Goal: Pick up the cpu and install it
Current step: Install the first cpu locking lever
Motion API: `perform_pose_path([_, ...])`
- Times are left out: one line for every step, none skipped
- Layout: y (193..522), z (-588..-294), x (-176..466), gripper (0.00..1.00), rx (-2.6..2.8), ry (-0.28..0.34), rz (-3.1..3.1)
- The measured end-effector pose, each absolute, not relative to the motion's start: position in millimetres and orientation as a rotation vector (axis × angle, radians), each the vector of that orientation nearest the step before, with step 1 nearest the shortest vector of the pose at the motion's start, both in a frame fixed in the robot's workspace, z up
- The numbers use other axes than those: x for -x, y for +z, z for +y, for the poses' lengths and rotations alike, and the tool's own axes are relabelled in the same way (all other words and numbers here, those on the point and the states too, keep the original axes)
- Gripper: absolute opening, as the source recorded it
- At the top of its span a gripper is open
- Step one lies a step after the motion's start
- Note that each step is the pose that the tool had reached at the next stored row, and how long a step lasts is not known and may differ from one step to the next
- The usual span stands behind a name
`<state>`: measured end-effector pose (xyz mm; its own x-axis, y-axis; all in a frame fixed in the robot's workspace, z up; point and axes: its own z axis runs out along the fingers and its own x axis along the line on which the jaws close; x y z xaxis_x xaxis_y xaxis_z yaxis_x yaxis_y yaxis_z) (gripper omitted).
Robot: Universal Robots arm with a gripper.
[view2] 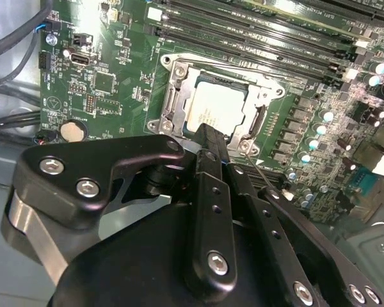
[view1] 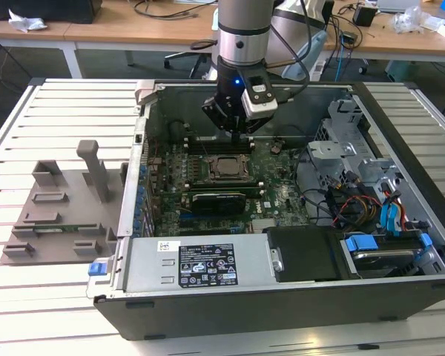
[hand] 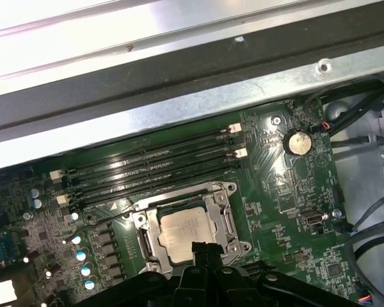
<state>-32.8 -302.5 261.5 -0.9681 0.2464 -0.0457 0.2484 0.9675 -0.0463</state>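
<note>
The cpu (view1: 224, 166) lies flat in its metal-framed socket on the green motherboard (view1: 282, 199) inside the open computer case (view1: 282, 304). Both wrist views show its pale silvery top, cpu (view2: 214, 109) and cpu (hand: 184, 231), seated in the socket frame. My gripper (view1: 234, 133) hangs just above the socket, a little toward its far edge. Its black fingers are closed together, with the tip of the gripper (view2: 208, 133) over the chip's rim and nothing held between them. From the first wrist view the gripper (hand: 203, 247) covers the chip's near edge.
Memory slots (hand: 153, 163) run beside the socket. A long black card (view1: 219, 200) sits on its near side. The power supply (view1: 200, 263), drive cages (view1: 356, 148) and cables (view1: 356, 208) crowd the case. A grey tray with pegs (view1: 59, 215) lies outside, on the exterior view's left.
</note>
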Motion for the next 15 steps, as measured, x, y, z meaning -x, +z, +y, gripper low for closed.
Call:
perform_pose_path([261.5, -302.5, 32.8, 0.11, -0.381, -0.08, 3.077])
perform_pose_path([261.5, -302.5, 32.8, 0.11, -0.375, -0.08, 3.078])
perform_pose_path([261.5, -302.5, 32.8, 0.11, -0.366, -0.08, 3.079])
perform_pose_path([261.6, -302.5, 32.8, 0.11, -0.36, -0.08, 3.08])
perform_pose_path([261.5, -302.5, 32.8, 0.11, -0.345, -0.079, 3.081])
perform_pose_path([261.5, -302.5, 32.8, 0.11, -0.33, -0.079, 3.082])
perform_pose_path([261.5, -302.5, 32.8, 0.11, -0.318, -0.079, 3.083])
perform_pose_path([261.5, -302.5, 32.8, 0.11, -0.296, -0.078, 3.085])
perform_pose_path([261.5, -302.5, 32.8, 0.11, -0.266, -0.078, 3.088])
perform_pose_path([261.5, -302.5, 32.8, 0.11, -0.246, -0.077, 3.089])
perform_pose_path([261.5, -302.5, 32.8, 0.11, -0.232, -0.077, 3.09])
perform_pose_path([261.5, -302.5, 32.8, 0.11, -0.223, -0.077, 3.09])
perform_pose_path([261.5, -302.5, 32.8, 0.11, -0.215, -0.077, 3.091])
perform_pose_path([261.5, -302.5, 32.8, 0.11, -0.211, -0.077, 3.091])
perform_pose_path([261.5, -302.5, 32.8, 0.11, -0.204, -0.076, 3.091])
